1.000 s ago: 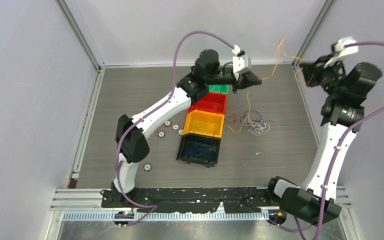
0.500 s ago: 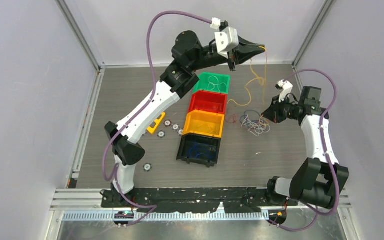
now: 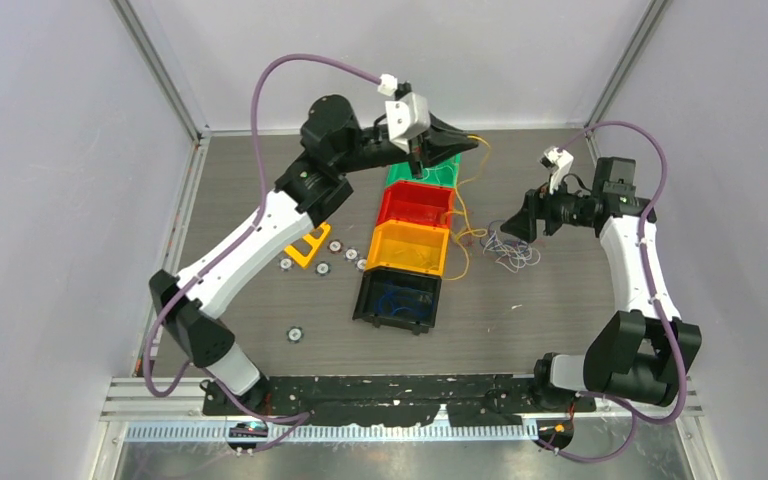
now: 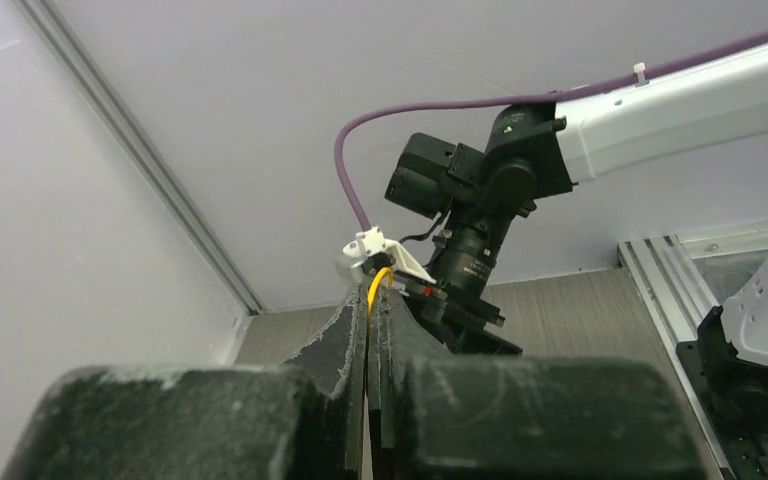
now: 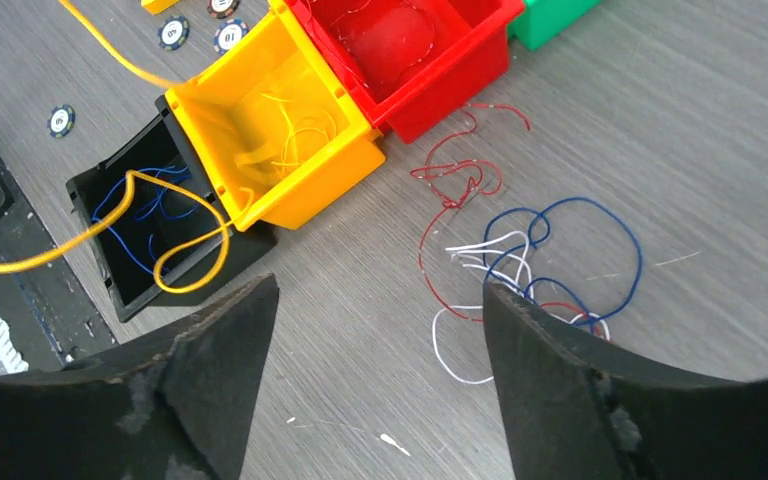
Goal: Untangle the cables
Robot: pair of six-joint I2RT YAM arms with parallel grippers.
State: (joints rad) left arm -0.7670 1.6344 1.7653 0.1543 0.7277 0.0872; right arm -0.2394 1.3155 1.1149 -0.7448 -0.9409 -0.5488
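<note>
A loose tangle of red, blue and white cables (image 3: 511,250) lies on the table right of the bins, also in the right wrist view (image 5: 520,275). My left gripper (image 3: 468,144) is raised over the green bin and shut on a yellow cable (image 3: 458,215), which hangs down past the bins. In the left wrist view the yellow cable (image 4: 378,279) sticks out between the closed fingertips of my left gripper (image 4: 371,297). My right gripper (image 3: 513,223) hovers open over the tangle's left side, and in its own view the right gripper (image 5: 378,300) holds nothing. The yellow cable (image 5: 175,265) loops over the black bin.
Green (image 3: 442,176), red (image 3: 389,212), yellow (image 3: 406,263) and black (image 3: 366,300) bins stand in a row at mid-table, with thin wires inside them. Poker chips (image 3: 322,268) and a yellow plastic piece (image 3: 306,247) lie left of the bins. Walls enclose the table.
My left gripper has swung left and higher with the yellow cable. The right gripper has opened and shifted slightly left over the tangle.
</note>
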